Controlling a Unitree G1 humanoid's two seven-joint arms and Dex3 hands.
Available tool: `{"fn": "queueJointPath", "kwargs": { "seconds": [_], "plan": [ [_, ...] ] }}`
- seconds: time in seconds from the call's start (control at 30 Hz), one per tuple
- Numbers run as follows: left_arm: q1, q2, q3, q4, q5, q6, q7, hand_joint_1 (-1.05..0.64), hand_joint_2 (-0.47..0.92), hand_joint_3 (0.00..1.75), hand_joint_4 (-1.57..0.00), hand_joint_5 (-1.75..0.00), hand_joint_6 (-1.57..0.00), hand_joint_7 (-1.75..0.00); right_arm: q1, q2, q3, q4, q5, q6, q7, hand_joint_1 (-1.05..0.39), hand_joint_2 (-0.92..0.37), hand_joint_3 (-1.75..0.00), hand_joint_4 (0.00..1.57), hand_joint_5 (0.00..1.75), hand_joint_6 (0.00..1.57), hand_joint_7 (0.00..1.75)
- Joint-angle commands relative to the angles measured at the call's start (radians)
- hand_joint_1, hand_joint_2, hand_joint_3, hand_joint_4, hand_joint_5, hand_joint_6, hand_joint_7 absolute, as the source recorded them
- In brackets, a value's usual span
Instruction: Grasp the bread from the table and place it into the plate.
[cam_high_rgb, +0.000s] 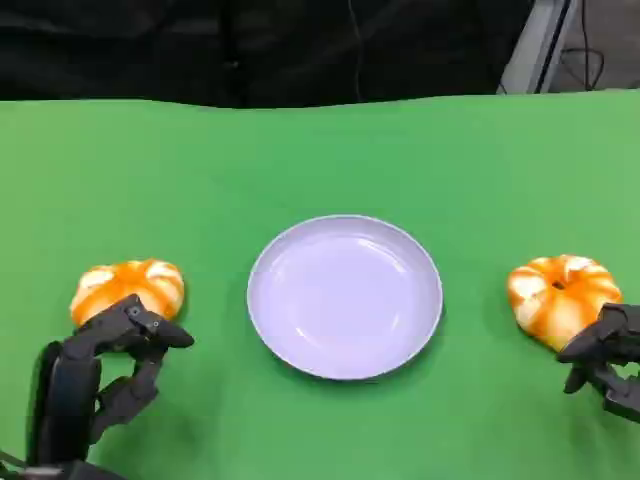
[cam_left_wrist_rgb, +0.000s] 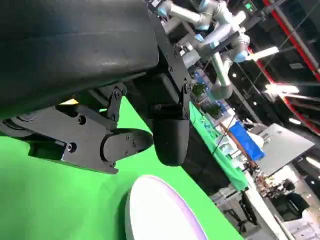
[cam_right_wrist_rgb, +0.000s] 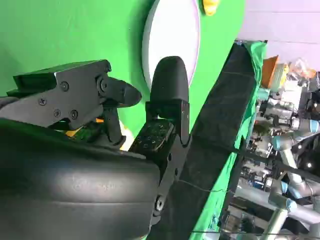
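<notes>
Currently both hands are spread and hold nothing. Left hand (cam_high_rgb: 105, 365) sits just short of the left bread (cam_high_rgb: 128, 288), well left of the plate (cam_high_rgb: 345, 296); right hand (cam_high_rgb: 605, 358) is at the near edge of the right bread (cam_high_rgb: 562, 296), well right of the plate. You should expect the buns to be light, soft and squashable. Cup across the crown, close gently, don't crush.

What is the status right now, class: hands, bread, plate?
Left hand open beside left bread. Right hand open at right bread. Neither bread held. Plate bare, path unobstructed.
</notes>
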Motion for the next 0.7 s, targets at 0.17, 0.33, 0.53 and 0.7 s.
{"fn": "queueJointPath", "kwargs": {
  "seconds": [0.17, 0.33, 0.53, 0.7],
  "plan": [
    [-0.004, 0.009, 0.005, 0.003, 0.008, -0.012, 0.023, -0.05, 0.87, 0.57, -0.76, -1.54, -0.82, -1.17, -0.004, -0.017, -0.007, 0.005, 0.008, -0.004, -0.001, 0.08, -0.87, -0.55, 0.88, 1.34, 0.98, 0.87],
    [-0.005, 0.011, 0.003, 0.007, 0.0, -0.018, 0.017, -0.05, 0.86, 0.57, -0.75, -1.54, -0.82, -1.17, -0.004, -0.016, -0.006, 0.004, 0.007, -0.007, -0.001, 0.08, -0.88, -0.53, 0.88, 1.34, 0.98, 0.87],
    [-0.002, 0.01, 0.001, 0.005, -0.001, -0.018, 0.015, -0.04, 0.87, 0.57, -0.75, -1.53, -0.82, -1.17, -0.002, -0.015, -0.007, 0.001, 0.01, -0.003, 0.002, 0.09, -0.88, -0.52, 0.88, 1.34, 0.98, 0.87],
    [0.001, 0.009, 0.001, -0.003, 0.002, -0.009, 0.016, -0.05, 0.87, 0.56, -0.75, -1.54, -0.82, -1.17, -0.003, -0.017, -0.007, 0.004, 0.006, -0.01, -0.003, 0.09, -0.88, -0.52, 0.88, 1.34, 0.98, 0.87]
  ]
}}
